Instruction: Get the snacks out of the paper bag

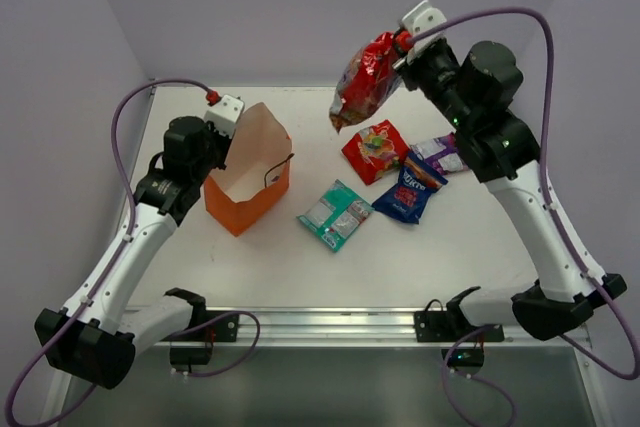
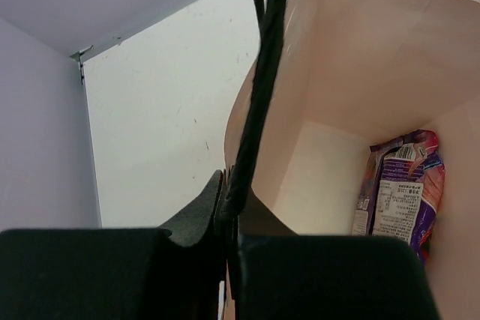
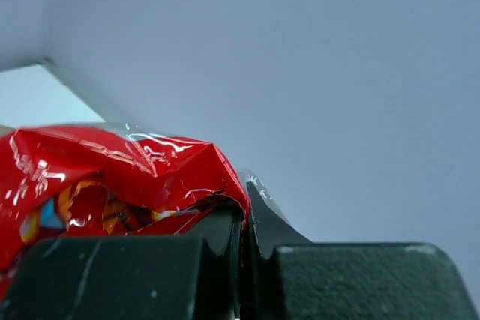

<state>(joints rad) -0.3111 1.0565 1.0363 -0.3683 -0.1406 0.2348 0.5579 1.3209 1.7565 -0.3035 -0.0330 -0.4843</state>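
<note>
Right jaws are closed tight on the top edge of a red snack packet (image 3: 112, 177); in the right wrist view we see the foil crimped between them. The packet hangs in the air over the back of the worktop (image 1: 400, 267), above the loose snacks and touching none of them.

Left jaws are pinched shut on the rim of the orange paper bag (image 1: 250, 187), with its dark handle (image 2: 262, 73) running up out of the pinch. The bag stands upright, left of centre, mouth open. Inside we see one purple packet (image 2: 401, 185) on end, leaning against the inner wall.

Four packets lie flat to the right of the bag:
- second red packet (image 1: 375, 150), candy print
- blue packet (image 1: 410, 189), just in front of it, touching
- purple-white packet (image 1: 440, 154), touching the blue one's far corner, partly hidden by the right arm
- teal-white packet (image 1: 335, 214), nearest the bag but apart from it
</note>
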